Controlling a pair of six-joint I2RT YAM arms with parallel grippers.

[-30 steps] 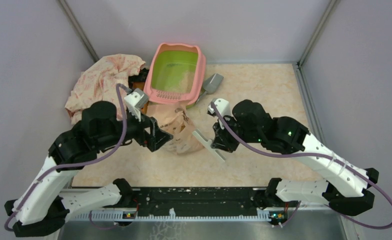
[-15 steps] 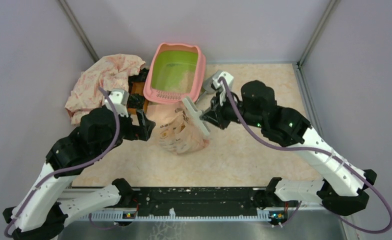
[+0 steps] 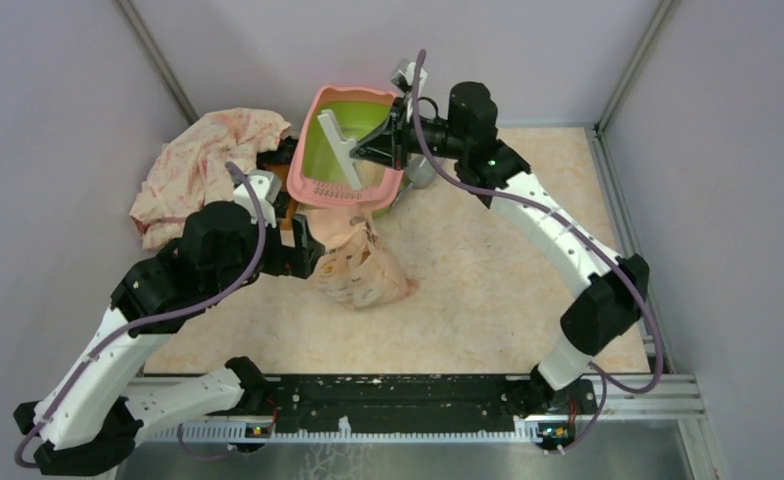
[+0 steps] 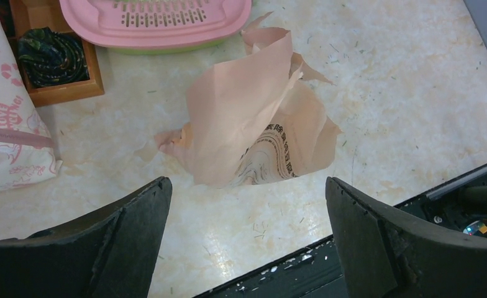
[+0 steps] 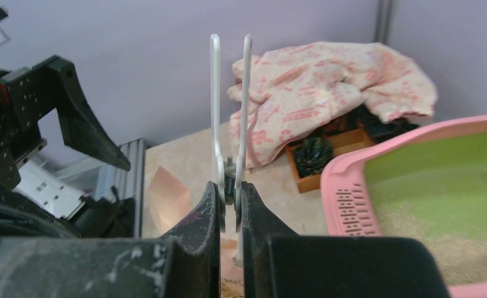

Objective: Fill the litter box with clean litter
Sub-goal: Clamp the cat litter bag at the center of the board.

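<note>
The litter box (image 3: 309, 176), pink-rimmed and lime green inside, stands at the back of the table. Pale tan clean litter (image 5: 415, 245) covers part of its floor. My right gripper (image 3: 373, 150) hovers over the box, shut on a white two-pronged clip (image 3: 335, 146). The clip (image 5: 215, 93) sticks up between the fingers in the right wrist view. The crumpled peach litter bag (image 3: 360, 272) lies in front of the box, mouth loose. My left gripper (image 3: 303, 245) hangs open at the bag's left. The bag (image 4: 247, 124) lies just beyond its wide fingers (image 4: 135, 223), untouched.
A pink-patterned cloth (image 3: 213, 160) is heaped at the back left. Beside it, a small wooden box (image 4: 54, 62) holds something dark. A grey scoop (image 3: 420, 176) peeks out right of the litter box. Purple walls close three sides; a black rail (image 3: 398, 395) runs along the near edge.
My right arm has swung from the middle of the table up and back over the litter box, carrying the white clip. My left gripper shifted slightly beside the bag and stayed open.
</note>
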